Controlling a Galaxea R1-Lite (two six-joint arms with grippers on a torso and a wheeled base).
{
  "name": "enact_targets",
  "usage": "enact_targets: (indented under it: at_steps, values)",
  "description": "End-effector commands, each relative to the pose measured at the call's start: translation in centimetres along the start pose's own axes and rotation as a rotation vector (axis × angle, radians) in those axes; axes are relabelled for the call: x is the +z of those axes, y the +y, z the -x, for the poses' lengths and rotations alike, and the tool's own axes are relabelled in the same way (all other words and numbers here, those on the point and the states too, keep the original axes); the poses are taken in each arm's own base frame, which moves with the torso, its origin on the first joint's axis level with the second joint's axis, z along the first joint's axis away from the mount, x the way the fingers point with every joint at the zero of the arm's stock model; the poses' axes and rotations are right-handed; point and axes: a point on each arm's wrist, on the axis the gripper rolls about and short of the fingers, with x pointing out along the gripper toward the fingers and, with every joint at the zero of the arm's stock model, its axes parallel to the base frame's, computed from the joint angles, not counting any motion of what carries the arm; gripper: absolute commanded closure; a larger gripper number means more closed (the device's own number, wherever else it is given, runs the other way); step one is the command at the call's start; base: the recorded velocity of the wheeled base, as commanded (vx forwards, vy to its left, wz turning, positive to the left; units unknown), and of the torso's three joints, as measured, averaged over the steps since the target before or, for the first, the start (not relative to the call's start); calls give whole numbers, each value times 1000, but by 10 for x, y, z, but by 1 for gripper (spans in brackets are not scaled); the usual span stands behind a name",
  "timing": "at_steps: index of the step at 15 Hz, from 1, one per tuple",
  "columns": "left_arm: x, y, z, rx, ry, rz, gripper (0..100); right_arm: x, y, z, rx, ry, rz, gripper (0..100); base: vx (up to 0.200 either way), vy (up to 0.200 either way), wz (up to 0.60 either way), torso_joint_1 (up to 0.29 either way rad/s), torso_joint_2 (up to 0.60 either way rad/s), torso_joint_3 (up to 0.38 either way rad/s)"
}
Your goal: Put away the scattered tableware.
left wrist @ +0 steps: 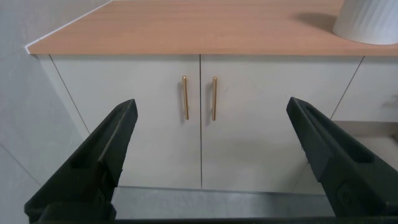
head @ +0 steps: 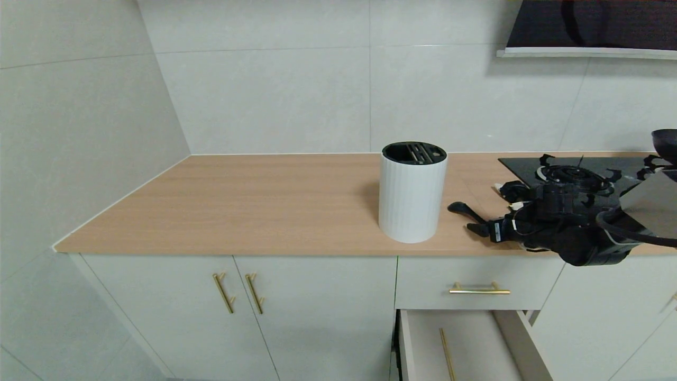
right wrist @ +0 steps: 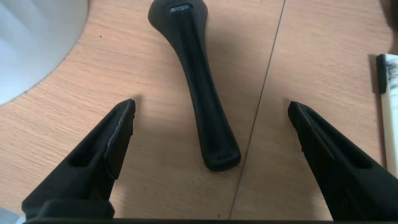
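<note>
I'm seeing a black utensil (right wrist: 199, 93) lying flat on the counter (head: 264, 201), right in the gap of my right claw (right wrist: 210, 107). It is sitting between the two spread fingers (right wrist: 112, 143) and touching neither. Its wider, rounded end is pointing out past the fingertips and its blunt, narrower end is sitting deeper in. A white ribbed holder (head: 411, 203) with a black slotted top is standing upright just beyond the fingertips, off to one side. A slim white piece (right wrist: 388, 106) is lying outside the finger away from the holder; I can't tell what it is.
</note>
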Motion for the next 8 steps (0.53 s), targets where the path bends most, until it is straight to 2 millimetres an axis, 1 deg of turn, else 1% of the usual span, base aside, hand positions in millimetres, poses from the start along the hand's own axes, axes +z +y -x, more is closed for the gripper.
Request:
enact_targets:
  at_steps: [1, 4, 5, 8]
  values:
    - [0, 0, 0, 0, -1, 1, 0, -2, 0, -1, 1, 5, 0, 0, 0, 0, 0, 0, 0, 0]
    - [0, 0, 0, 0, 1, 1, 0, -3, 0, -2, 1, 9, 0, 0, 0, 0, 0, 0, 0, 0]
    - [0, 0, 0, 0, 1, 1, 0, -5, 0, -2, 2, 12, -1, 100, 0, 0, 0, 0, 0, 0]
    - [0, 0, 0, 0, -1, 1, 0, -7, 1, -4, 4, 18, -1, 100, 0, 0, 0, 0, 0, 0]
